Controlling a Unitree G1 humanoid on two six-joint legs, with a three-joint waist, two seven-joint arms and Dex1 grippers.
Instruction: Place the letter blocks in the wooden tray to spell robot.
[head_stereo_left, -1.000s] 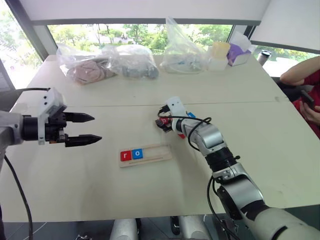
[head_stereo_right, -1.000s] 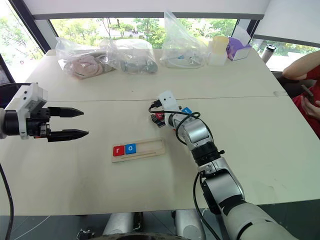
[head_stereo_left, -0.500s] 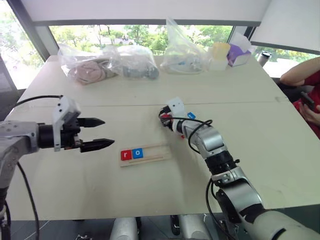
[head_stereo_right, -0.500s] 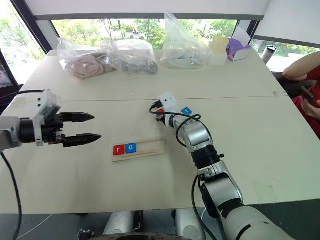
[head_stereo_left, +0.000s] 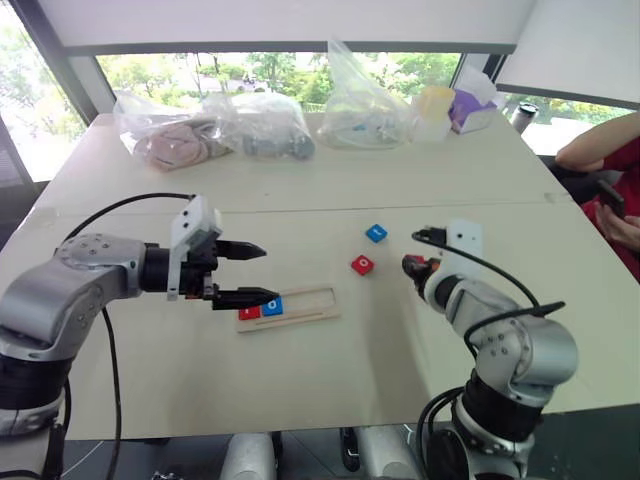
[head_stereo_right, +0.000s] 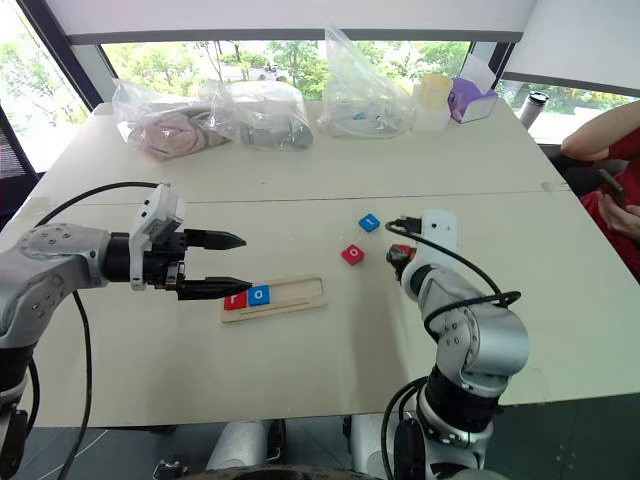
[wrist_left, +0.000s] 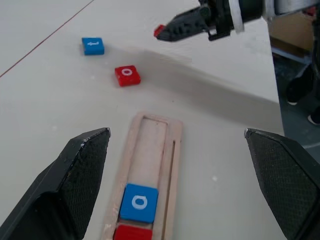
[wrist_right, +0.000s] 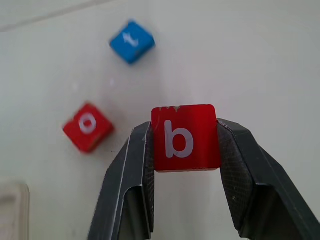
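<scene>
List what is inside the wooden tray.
The tray holds a red block and a blue o at one end; the rest is bare. The left fingers partly hide the red block.

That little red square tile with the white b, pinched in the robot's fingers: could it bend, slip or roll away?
The flat red square b tile looks rigid: the right gripper clamps its edges and it keeps its shape. It seems light, held up by its edges alone. Its smooth sides might slip. Being flat, it probably wouldn't roll.

You're in an office or lab room: a wide pale table (head_stereo_left: 330, 370), tall windows (head_stereo_left: 260, 65) at 12 o'clock, clear plastic bags (head_stereo_left: 215, 125) near them, a seated person (head_stereo_left: 610, 160) at 2 o'clock.
</scene>
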